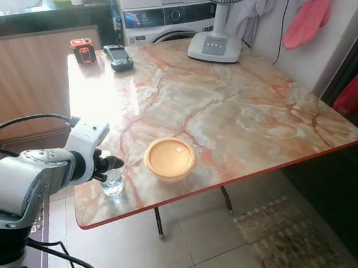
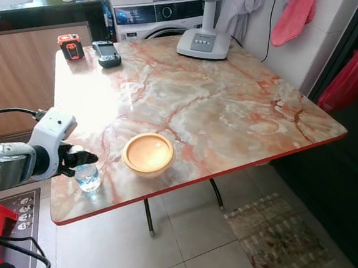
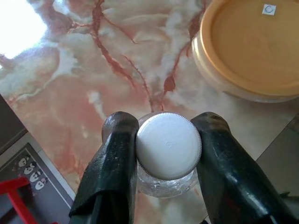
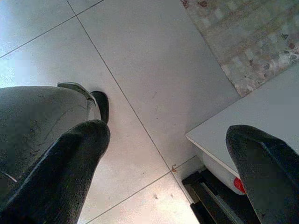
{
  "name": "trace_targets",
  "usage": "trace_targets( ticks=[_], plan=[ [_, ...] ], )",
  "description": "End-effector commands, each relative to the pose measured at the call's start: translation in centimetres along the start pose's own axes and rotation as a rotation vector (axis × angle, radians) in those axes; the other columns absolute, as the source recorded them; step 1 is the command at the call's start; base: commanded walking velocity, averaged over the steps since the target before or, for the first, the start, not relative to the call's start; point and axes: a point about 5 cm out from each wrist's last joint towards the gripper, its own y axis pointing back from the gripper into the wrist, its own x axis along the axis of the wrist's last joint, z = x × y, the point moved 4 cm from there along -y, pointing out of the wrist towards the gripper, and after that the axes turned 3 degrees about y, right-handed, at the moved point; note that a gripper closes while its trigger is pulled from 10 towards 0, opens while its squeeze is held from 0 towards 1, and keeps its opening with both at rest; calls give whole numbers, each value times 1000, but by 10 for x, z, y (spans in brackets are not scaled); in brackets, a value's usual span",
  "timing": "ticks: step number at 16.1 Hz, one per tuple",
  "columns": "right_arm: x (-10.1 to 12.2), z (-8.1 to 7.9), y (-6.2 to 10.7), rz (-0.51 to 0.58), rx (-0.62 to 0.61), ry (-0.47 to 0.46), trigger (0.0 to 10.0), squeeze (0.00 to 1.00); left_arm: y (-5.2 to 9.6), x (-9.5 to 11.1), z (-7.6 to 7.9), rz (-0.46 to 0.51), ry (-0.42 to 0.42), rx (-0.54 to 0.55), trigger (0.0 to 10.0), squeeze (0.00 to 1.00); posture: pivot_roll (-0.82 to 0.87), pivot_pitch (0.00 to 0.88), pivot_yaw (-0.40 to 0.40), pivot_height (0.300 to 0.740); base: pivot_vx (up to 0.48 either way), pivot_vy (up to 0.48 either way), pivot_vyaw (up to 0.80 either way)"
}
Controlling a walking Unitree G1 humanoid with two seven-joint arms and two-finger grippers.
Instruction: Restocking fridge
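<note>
Room: kitchen corner with a marble-look table on tiled floor, a washer and a fan behind it, a mat on the tiles.
Table top: an orange bowl sat near the front edge; two small devices lay at the far corner.
Bottle: a small clear bottle with a white cap stood upright at the table's near left corner, just beside the bowl but apart from it.
Left gripper: the left gripper was at the bottle's neck, its two black fingers set one on each side of the cap and pressed against it, so it looked clamped on the bottle.
Right gripper: the right gripper hung idle above the tiles, its fingers spread wide with nothing between them.
Progress: early, as I judged it; the bottle was grasped yet rested on the table, and no fridge could be made out.
Left to do: lifting the bottle, carrying it to the fridge and placing it inside; whether the bowl was meant to go too, I could not tell.
</note>
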Motion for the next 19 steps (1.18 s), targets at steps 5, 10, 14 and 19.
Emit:
trace_targets(
  ticks=[5, 10, 14, 19],
  plan=[
    [-10, -19, 2, -33, 75, 16, 10000, 0, 3, -1, 0, -3, 0, 7, 0, 0, 59, 0, 31, 740, 0, 0, 0],
    [-9, -20, 2, -32, 79, 11, 10000, 0, 10, 8, -29, 40, 10, 140, 0, 0, 67, 0, 29, 740, 0, 0, 0],
    [-9, -21, 2, -31, 80, 5, 10000, 0, 23, 15, -74, 101, 47, 339, 0, 0, 65, 0, 30, 740, 0, 0, 0],
    [-10, -23, 2, -33, 81, -2, 10000, 0, 28, -32, -141, 132, 122, 614, 10000, 0, 69, 0, 35, 740, 0, 0, 0]
  ],
)
